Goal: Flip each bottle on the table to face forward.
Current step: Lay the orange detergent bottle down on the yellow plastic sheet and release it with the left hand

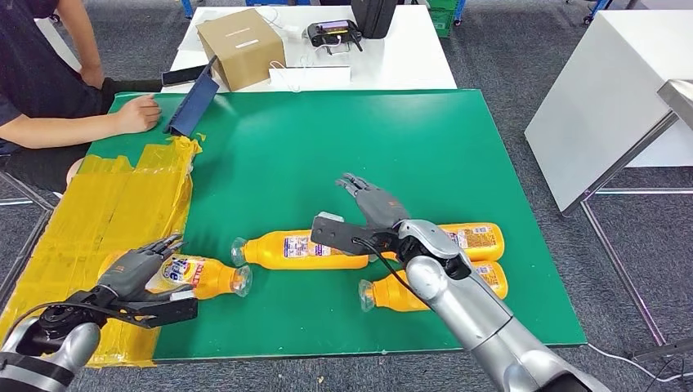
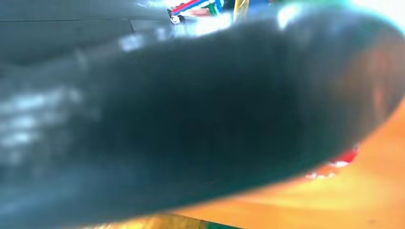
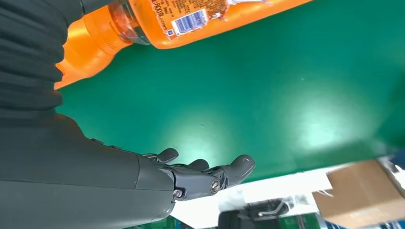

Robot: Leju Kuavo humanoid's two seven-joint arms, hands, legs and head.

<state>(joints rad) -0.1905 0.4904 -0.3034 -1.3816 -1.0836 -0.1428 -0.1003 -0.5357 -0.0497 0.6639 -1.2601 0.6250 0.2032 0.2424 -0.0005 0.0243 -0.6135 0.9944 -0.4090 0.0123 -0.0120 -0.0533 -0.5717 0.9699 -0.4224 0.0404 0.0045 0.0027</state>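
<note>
Several orange bottles lie on their sides on the green table (image 1: 327,139). The left bottle (image 1: 204,276) lies at the edge of the yellow tape, its cap end toward the middle. My left hand (image 1: 135,273) lies over its base end with fingers stretched past its far side; the left wrist view has the dark hand (image 2: 191,119) against that orange bottle (image 2: 372,191). A middle bottle (image 1: 302,250) lies cap to the left. Two more, the far right bottle (image 1: 478,237) and the near right bottle (image 1: 392,296), are partly hidden by my right arm. My right hand (image 1: 372,202) (image 3: 191,176) hovers open beyond them, holding nothing, near an orange bottle (image 3: 191,19).
A person's hand (image 1: 139,113) rests on the table's far left corner beside a dark blue strip (image 1: 192,104). Yellow tape (image 1: 122,204) covers the table's left side. Behind stands a white table (image 1: 409,57) with a cardboard box (image 1: 239,45) and a black device (image 1: 333,34).
</note>
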